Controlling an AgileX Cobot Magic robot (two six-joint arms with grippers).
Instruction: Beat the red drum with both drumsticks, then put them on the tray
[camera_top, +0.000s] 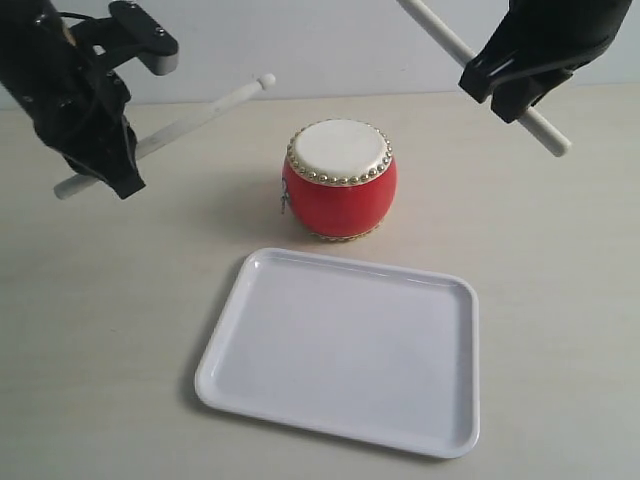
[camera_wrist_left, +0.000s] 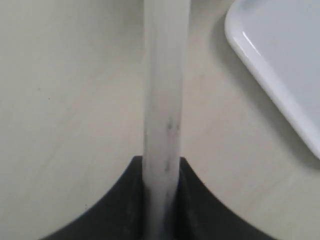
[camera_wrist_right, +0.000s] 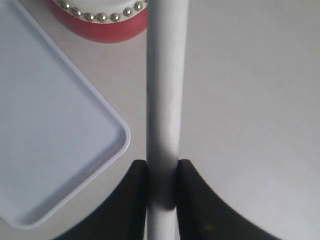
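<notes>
Fingers (camera_wrist_left: 117, 210) of left gripper (camera_wrist_left: 162, 172) pinch 1 drumstick (camera_top: 200, 112) raised left of the drum (camera_top: 340, 185), right gripper (camera_wrist_right: 162, 172) pinches the other drumstick (camera_top: 450, 40) raised right of it, tray (camera_top: 340, 350) flat just beside drum.

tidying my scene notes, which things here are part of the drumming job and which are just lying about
Part of the job:
- red drum
- left drumstick, gripped by the left hand
- right drumstick, gripped by the right hand
- tray

Just lying about:
- nothing that I can see; the rest is only the table
</notes>
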